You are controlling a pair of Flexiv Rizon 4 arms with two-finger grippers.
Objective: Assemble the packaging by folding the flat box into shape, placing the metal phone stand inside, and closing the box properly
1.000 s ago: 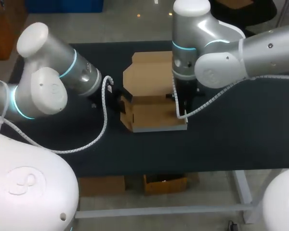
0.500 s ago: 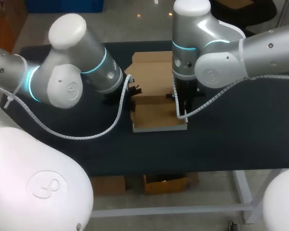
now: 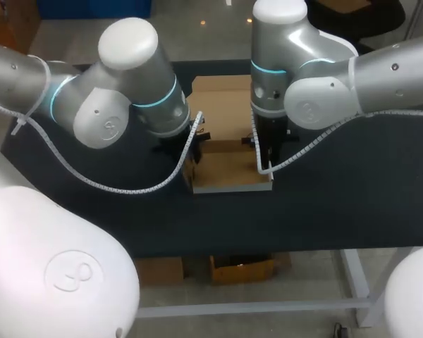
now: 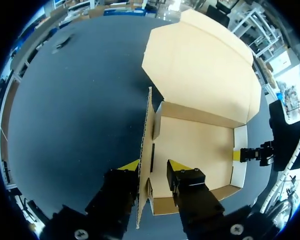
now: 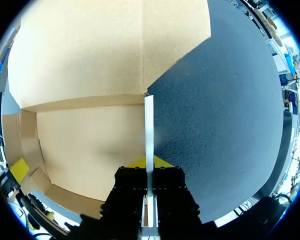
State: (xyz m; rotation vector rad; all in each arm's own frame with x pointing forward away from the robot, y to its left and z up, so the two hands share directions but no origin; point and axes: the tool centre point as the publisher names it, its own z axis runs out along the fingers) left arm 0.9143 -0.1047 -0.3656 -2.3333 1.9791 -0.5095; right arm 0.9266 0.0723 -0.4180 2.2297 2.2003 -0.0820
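The brown cardboard box [image 3: 229, 167] lies mid-table as an open tray, its lid [image 3: 222, 105] flat behind it. My left gripper [image 3: 197, 138] is at the box's left side. In the left wrist view that gripper [image 4: 154, 166] stands open, its yellow-tipped fingers on either side of the upright left wall [image 4: 146, 140], with a gap on the inner side. My right gripper [image 5: 150, 162] is shut on the thin right wall [image 5: 149, 120], and it also shows across the tray as the right gripper [image 4: 250, 154]. A small grey object, likely the metal phone stand, lies on the table at the back left.
The black table top [image 3: 338, 190] stretches wide to both sides of the box and in front of it, up to the front edge [image 3: 268, 248]. My left arm's cable [image 3: 127, 189] hangs over the table left of the box.
My left arm swung right to the box. The splayed left flap now stands upright between its fingers, which have parted. The right arm kept still on the right wall.
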